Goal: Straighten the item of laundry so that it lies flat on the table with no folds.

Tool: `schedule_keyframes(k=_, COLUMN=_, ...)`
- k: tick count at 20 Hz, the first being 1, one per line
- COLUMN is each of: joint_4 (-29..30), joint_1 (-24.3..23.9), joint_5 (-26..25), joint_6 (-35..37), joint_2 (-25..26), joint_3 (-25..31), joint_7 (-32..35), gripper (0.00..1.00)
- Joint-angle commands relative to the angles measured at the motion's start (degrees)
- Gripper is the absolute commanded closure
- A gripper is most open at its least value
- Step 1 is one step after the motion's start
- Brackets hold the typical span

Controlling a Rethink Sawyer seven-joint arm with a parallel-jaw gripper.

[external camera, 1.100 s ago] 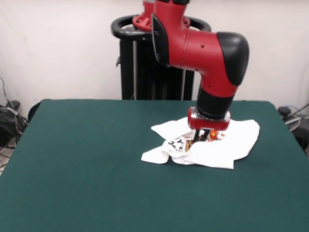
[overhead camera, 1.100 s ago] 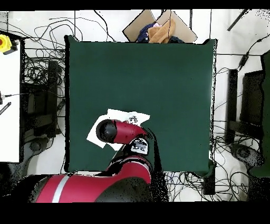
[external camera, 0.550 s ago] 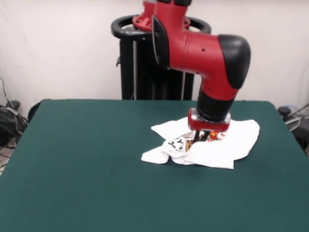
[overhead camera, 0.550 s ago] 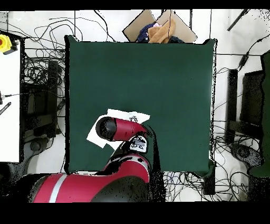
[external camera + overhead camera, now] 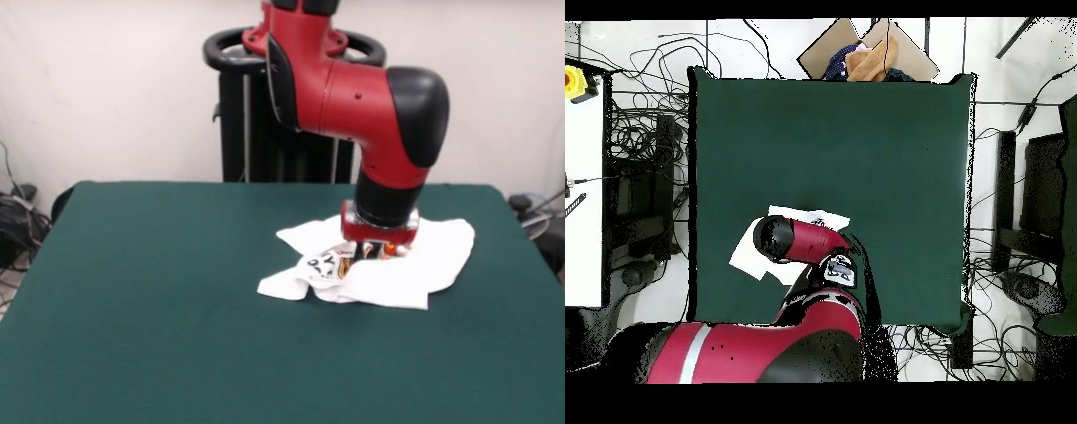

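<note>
The item of laundry (image 5: 415,265) is a white shirt lying crumpled and folded over itself on the green table (image 5: 159,291), right of the middle and toward the far side. A patch of black lettering and red-orange print shows in its folds. My gripper (image 5: 366,252) points straight down into the middle of the bunched cloth, and the wrist hides its tips. From overhead, the arm covers most of the item of laundry (image 5: 748,255), so only its white edges show near the table's (image 5: 865,150) lower left.
The black pedestal (image 5: 265,115) stands behind the table. Beyond the table's top edge in the overhead view sits a cardboard box with cloth (image 5: 865,55). Cables lie on the floor all round, and a white side table (image 5: 585,200) stands at the left.
The arm has shifted slightly left in the front view, with the gripper still down in the cloth. The shirt's outline has hardly changed.
</note>
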Motion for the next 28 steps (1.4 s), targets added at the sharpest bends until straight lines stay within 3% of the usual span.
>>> schedule_keyframes(k=1, joint_4=-7.97, joint_1=-1.62, joint_5=7.18, joint_6=-8.38, joint_2=1.83, joint_3=9.02, joint_7=15.46, gripper=1.0)
schedule_keyframes(k=13, joint_4=-8.17, joint_1=-1.28, joint_5=10.7, joint_6=-7.41, joint_2=1.36, joint_3=9.71, joint_7=16.13, gripper=1.0)
schedule_keyframes(k=18, joint_4=-10.75, joint_1=-0.84, joint_5=11.89, joint_6=-9.73, joint_2=3.97, joint_3=9.67, joint_7=15.67, gripper=1.0)
schedule_keyframes(k=28, joint_4=-8.7, joint_1=-3.59, joint_5=12.75, joint_6=-11.84, joint_2=2.16, joint_3=12.01, joint_7=15.89, gripper=1.0)
